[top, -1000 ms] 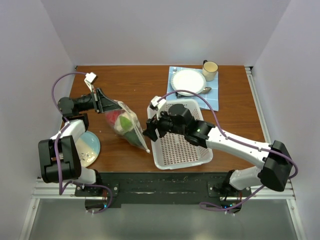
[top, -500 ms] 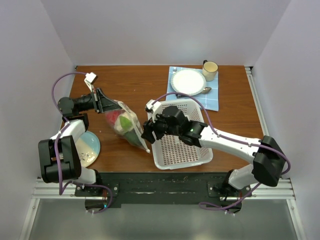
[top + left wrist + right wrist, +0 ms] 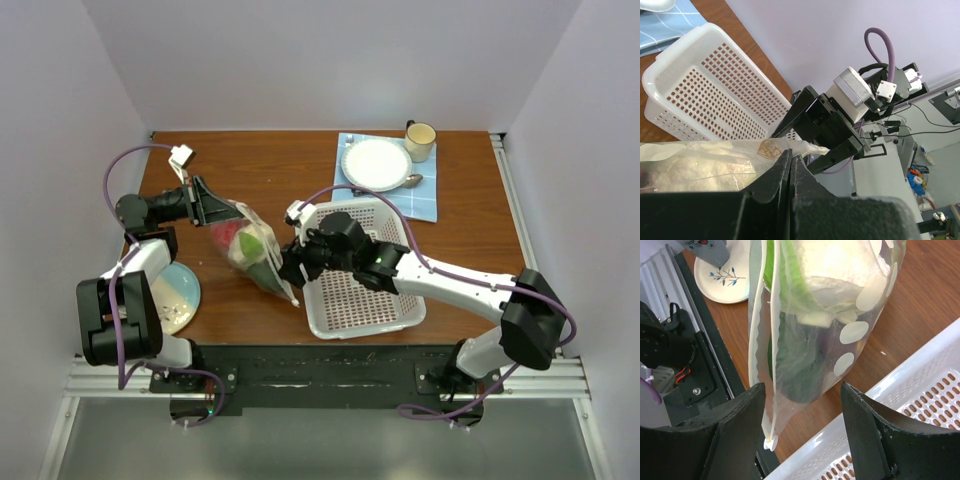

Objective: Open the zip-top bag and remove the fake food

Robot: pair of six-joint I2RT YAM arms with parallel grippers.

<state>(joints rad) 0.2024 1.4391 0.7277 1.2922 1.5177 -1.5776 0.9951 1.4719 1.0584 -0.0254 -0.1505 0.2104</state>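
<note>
Tension comes from the left gripper (image 3: 207, 208) pinching the ten-o'clock end of the zip-top bag (image 3: 250, 250), presumably so the spread right gripper (image 3: 291, 267) at its five-o'clock end can seize the zipper (image 3: 771, 340).

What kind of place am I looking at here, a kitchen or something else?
Probably a robot test booth, not a kitchen: two arms bolted to a metal frame along the front of a wooden table, plain walls boxing it in, and toy food in a bag as props.
</note>
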